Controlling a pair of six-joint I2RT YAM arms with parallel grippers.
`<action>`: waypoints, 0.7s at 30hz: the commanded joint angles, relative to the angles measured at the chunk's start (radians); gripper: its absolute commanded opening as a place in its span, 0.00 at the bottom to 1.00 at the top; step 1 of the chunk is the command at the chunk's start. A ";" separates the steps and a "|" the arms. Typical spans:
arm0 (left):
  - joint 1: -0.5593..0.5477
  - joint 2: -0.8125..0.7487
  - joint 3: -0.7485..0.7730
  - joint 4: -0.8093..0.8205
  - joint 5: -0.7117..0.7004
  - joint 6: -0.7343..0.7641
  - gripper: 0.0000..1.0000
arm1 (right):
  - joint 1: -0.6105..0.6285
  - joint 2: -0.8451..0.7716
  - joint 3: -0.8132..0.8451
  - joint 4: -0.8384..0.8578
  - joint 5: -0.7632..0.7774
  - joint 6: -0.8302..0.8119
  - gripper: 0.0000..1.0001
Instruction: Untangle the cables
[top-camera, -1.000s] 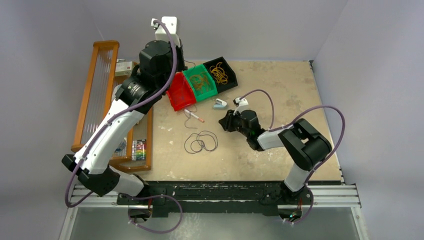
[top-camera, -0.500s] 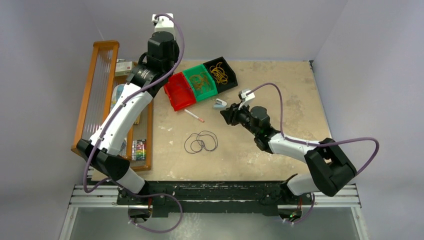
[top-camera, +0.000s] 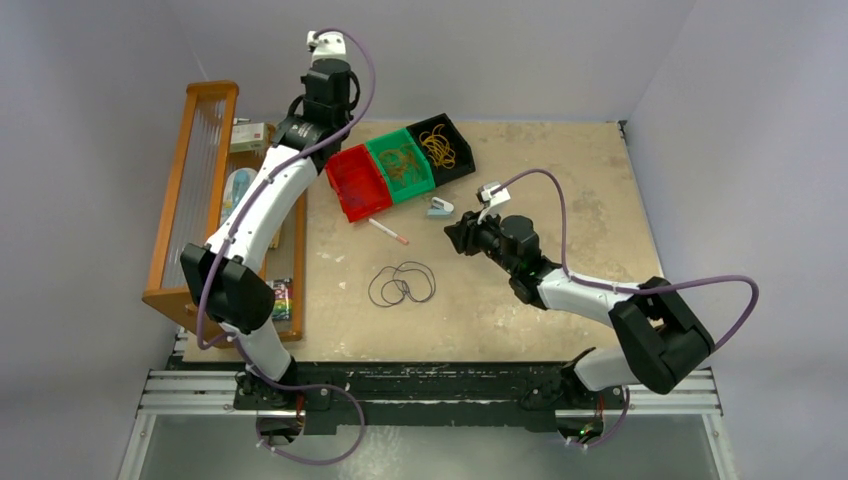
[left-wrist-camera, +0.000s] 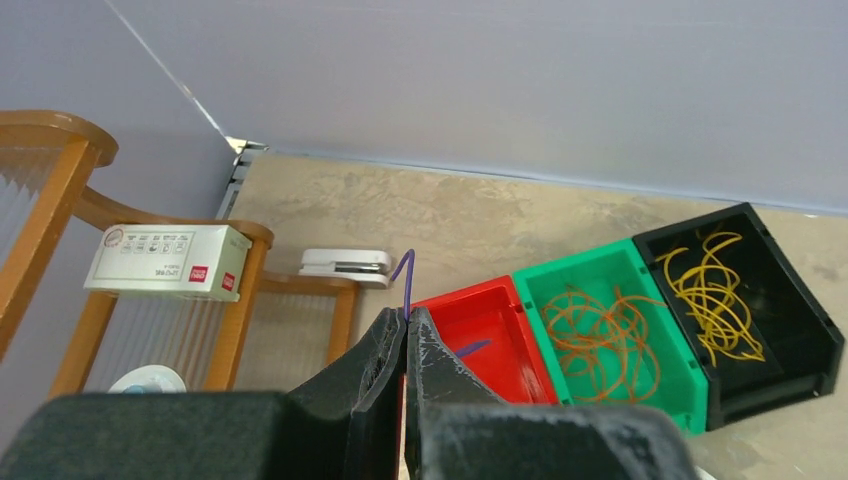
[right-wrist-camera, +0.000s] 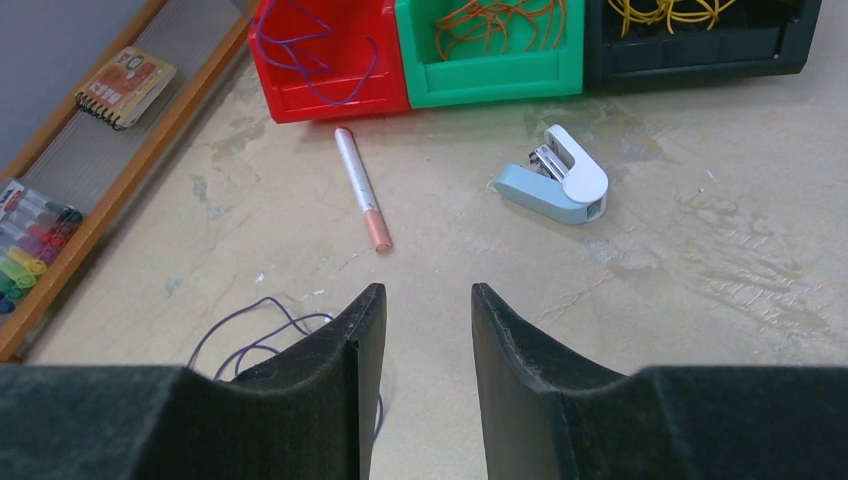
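Left gripper (left-wrist-camera: 405, 325): fingers pressed together, pinching thin purple cable (left-wrist-camera: 406, 280) above red bin (left-wrist-camera: 495, 330). Right gripper (right-wrist-camera: 428, 300): jaws spread, nothing between. Loose cable coil (top-camera: 402, 284) on table (top-camera: 560, 160), at 8 o'clock from right gripper.

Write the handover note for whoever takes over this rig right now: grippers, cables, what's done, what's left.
Left gripper: shut on one purple wire, held up beside the red bin.
Right gripper: open, empty, low over the table, facing the bins.
Cables: purple wires in the red bin, orange wires in the green bin, yellow wires in the black bin. A coil of overlapping dark loops lies loose mid-table.
Done: most wires look sorted by colour.
Left: probably drop the held wire into the red bin, then pull the coil apart.
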 joint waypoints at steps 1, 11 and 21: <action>0.034 0.014 0.083 0.075 0.012 0.019 0.00 | -0.005 -0.037 -0.003 0.035 0.022 -0.015 0.40; 0.052 0.128 0.266 0.081 0.019 0.065 0.00 | -0.005 -0.043 -0.009 0.035 0.030 -0.017 0.40; 0.061 0.150 0.233 0.101 0.011 0.083 0.00 | -0.005 -0.040 -0.003 0.029 0.036 -0.030 0.40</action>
